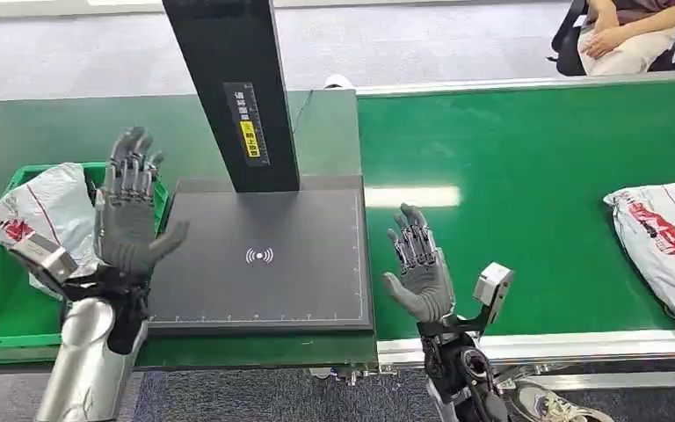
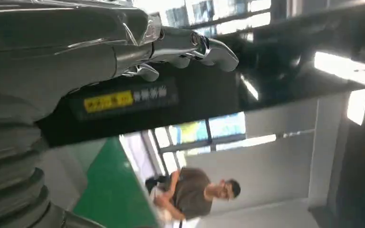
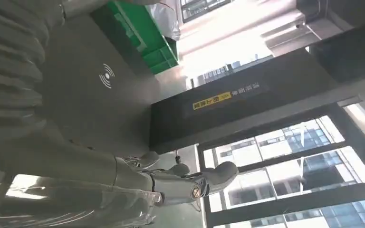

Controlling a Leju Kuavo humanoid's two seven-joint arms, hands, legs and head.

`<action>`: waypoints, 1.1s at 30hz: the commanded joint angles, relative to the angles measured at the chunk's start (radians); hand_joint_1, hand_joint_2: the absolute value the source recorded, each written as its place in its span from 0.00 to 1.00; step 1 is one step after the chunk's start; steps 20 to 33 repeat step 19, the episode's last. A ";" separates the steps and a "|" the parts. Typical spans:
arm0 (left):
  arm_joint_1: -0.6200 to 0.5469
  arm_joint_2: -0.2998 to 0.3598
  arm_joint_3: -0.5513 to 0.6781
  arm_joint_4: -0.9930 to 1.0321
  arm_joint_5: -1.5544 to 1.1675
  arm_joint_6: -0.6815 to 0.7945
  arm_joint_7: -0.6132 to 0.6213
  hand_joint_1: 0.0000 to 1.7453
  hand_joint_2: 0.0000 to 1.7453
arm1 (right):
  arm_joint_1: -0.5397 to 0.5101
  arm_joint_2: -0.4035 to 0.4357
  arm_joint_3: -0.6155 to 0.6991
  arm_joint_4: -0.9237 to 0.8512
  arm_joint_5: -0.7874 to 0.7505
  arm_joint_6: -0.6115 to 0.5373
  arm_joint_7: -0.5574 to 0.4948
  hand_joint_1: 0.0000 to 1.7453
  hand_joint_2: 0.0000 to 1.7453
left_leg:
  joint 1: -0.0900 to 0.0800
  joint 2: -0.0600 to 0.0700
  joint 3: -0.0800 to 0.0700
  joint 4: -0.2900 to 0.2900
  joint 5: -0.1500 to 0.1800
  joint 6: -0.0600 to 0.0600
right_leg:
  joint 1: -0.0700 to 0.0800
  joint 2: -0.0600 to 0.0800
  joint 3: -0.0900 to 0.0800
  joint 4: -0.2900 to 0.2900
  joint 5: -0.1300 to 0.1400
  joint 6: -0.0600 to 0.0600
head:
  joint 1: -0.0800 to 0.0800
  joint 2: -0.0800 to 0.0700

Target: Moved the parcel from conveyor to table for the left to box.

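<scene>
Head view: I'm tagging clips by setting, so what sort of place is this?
Probably a parcel-sorting or logistics test station: a green conveyor belt carries a bagged parcel, a dark scanning pad stands under a black post, and a green bin holds another parcel.

The parcel [image 1: 664, 246] on the conveyor [image 1: 527, 167] is a crinkled white plastic mailer with a slight sheen, and the belt under it is smooth green with a soft glare. The conveyor's edge rail [image 1: 571, 347] looks like brushed metal. The scanner pad [image 1: 264, 255] is matt dark grey, while its upright post [image 1: 233, 88] is glossy black. The green bin [image 1: 0, 308] is hard, smooth plastic holding another wrinkled plastic bag [image 1: 39, 211]. Both the left hand [image 1: 127, 220] and right hand [image 1: 417, 268] look like matt grey plastic; the forearm [image 1: 83, 365] is shiny silver metal.
</scene>
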 commanded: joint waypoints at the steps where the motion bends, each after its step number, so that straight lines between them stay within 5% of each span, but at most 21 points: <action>1: 0.058 -0.130 -0.103 0.136 -0.020 -0.023 0.041 0.00 1.00 | -0.027 -0.011 0.005 0.029 0.039 0.002 0.004 0.00 1.00 | -0.001 -0.002 0.003 -0.002 0.001 0.003 | 0.000 -0.003 0.004 -0.002 0.000 -0.002 | 0.000 0.000; 6: 0.056 -0.169 -0.155 0.270 0.049 -0.101 0.063 0.00 1.00 | -0.056 -0.007 0.053 0.019 0.256 -0.214 -0.034 0.00 1.00 | -0.001 -0.004 0.002 -0.002 0.000 0.003 | 0.000 -0.004 0.004 -0.002 0.000 -0.002 | 0.000 0.000; 33: 0.082 -0.212 -0.205 0.418 0.079 -0.152 0.066 0.00 1.00 | -0.023 0.002 0.033 -0.002 0.282 -0.218 -0.030 0.00 1.00 | -0.001 -0.002 0.001 -0.001 0.000 0.002 | 0.000 -0.003 0.003 -0.001 0.000 -0.001 | 0.000 0.000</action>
